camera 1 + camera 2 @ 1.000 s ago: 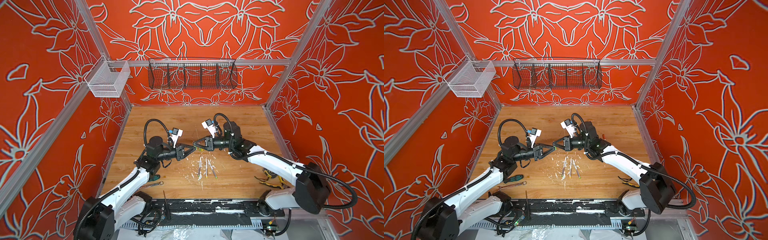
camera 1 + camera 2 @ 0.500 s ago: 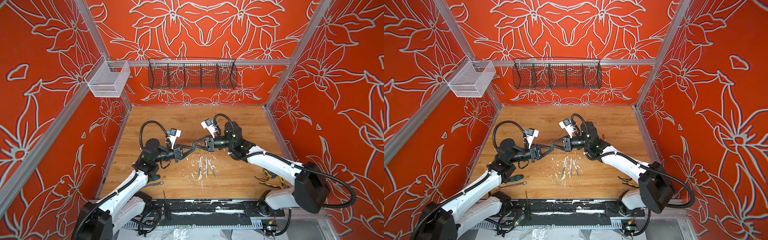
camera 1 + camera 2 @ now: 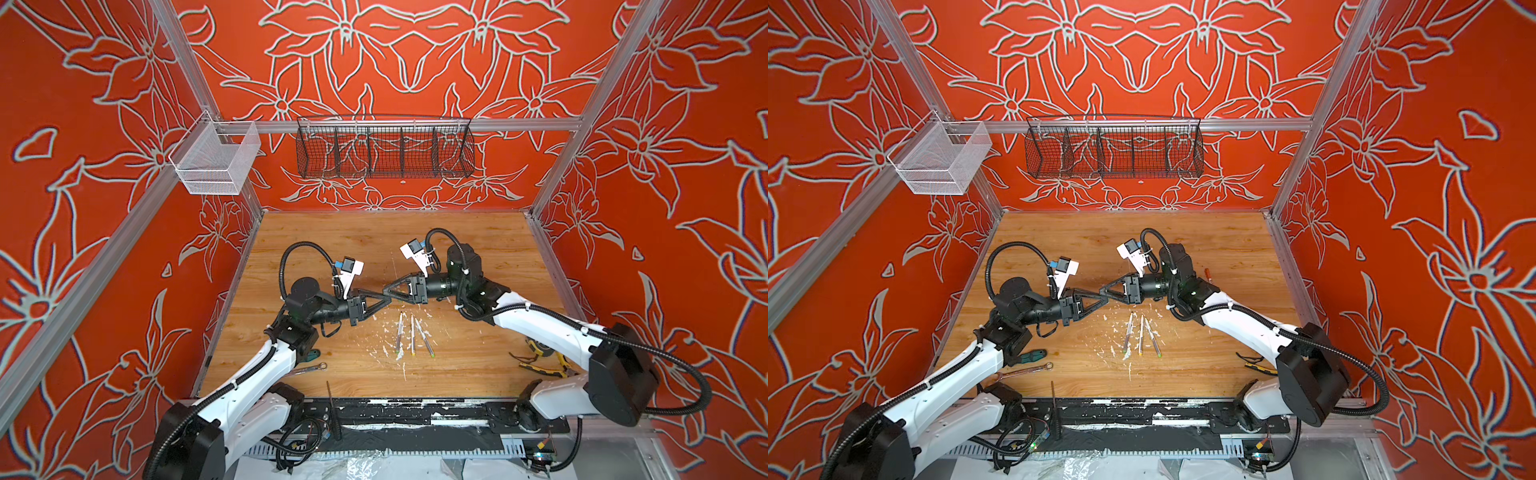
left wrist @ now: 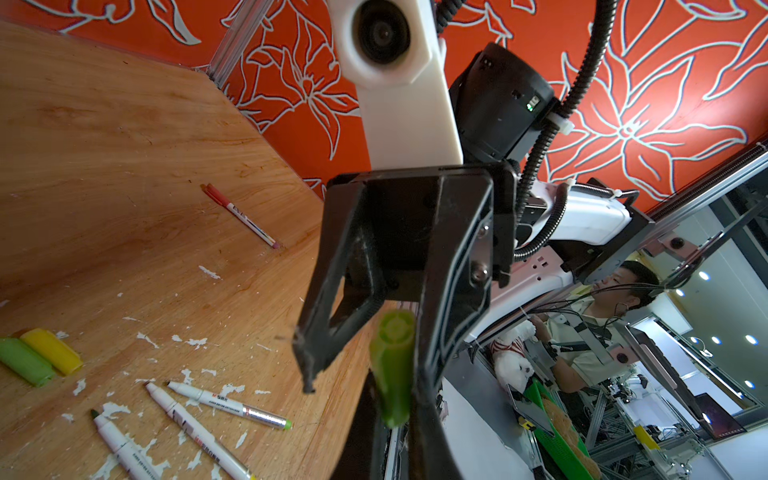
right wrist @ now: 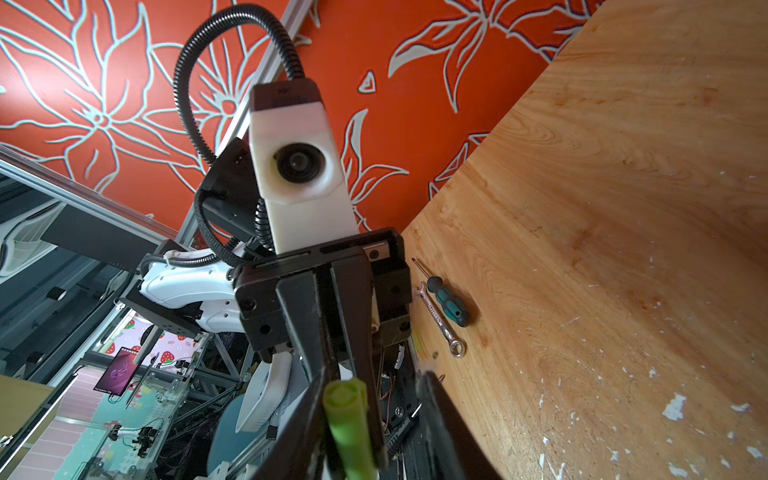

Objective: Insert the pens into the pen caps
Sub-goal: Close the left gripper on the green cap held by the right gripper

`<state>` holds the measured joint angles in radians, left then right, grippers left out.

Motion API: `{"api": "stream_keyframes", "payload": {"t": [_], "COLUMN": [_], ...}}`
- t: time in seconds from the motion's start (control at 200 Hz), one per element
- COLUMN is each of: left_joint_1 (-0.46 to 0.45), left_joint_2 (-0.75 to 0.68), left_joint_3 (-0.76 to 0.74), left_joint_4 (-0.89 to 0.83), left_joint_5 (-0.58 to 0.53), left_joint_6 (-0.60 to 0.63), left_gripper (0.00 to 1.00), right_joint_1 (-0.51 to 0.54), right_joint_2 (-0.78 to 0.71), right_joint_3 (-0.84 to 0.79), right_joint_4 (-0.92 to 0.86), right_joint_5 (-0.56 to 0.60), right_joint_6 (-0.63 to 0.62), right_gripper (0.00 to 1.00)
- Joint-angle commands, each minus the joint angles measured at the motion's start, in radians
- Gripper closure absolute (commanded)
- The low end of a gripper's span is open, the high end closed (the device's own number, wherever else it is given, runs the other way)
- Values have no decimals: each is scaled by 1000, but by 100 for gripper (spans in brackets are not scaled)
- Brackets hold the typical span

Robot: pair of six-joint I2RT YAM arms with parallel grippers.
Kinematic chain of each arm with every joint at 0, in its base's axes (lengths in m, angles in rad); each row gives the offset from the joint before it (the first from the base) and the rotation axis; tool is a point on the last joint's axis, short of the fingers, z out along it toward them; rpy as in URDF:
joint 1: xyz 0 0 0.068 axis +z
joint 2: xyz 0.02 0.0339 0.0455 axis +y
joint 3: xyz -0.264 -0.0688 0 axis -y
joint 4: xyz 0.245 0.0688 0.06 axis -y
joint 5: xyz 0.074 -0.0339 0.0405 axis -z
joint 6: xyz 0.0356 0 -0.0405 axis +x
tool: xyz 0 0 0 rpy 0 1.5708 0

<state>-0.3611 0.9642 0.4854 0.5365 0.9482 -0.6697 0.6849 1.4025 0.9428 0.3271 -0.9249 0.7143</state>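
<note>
Handover: right gripper (image 4: 368, 386) fingers are parting from the stubby green plastic pen cap (image 4: 390, 374), clamped by left gripper (image 5: 337, 370) fingers, awaiting a white marker pen (image 4: 226, 405).

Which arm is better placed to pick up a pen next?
Probably the right: the right gripper is open and free, three pens lie on the table close by, and the left gripper is shut on the green cap.
</note>
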Motion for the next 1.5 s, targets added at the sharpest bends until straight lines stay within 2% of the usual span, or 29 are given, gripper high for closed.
{"api": "stream_keyframes", "payload": {"t": [0.0,0.455,0.971,1.251,1.406,1.496], "left_joint_1": [-7,-10,-12,-12,-12,-12], "left_joint_2": [-14,-1,-3,-5,-6,-5], "left_joint_3": [-1,-1,3,0,2,2], "left_joint_4": [37,20,0,-5,-13,-18], "left_joint_5": [29,27,17,12,3,-3], "left_joint_6": [17,27,41,45,51,52], "left_gripper": [99,99,99,99,95,88], "right_joint_1": [2,-1,-1,1,2,4], "right_joint_2": [-2,-2,-1,-7,-10,-11], "right_joint_3": [41,103,103,97,90,86], "right_joint_4": [-71,-151,-154,-152,-151,-148], "right_joint_5": [37,49,36,26,23,18], "right_joint_6": [-40,-89,-91,-85,-82,-79], "right_gripper": [61,62,77,90,95,95]}}
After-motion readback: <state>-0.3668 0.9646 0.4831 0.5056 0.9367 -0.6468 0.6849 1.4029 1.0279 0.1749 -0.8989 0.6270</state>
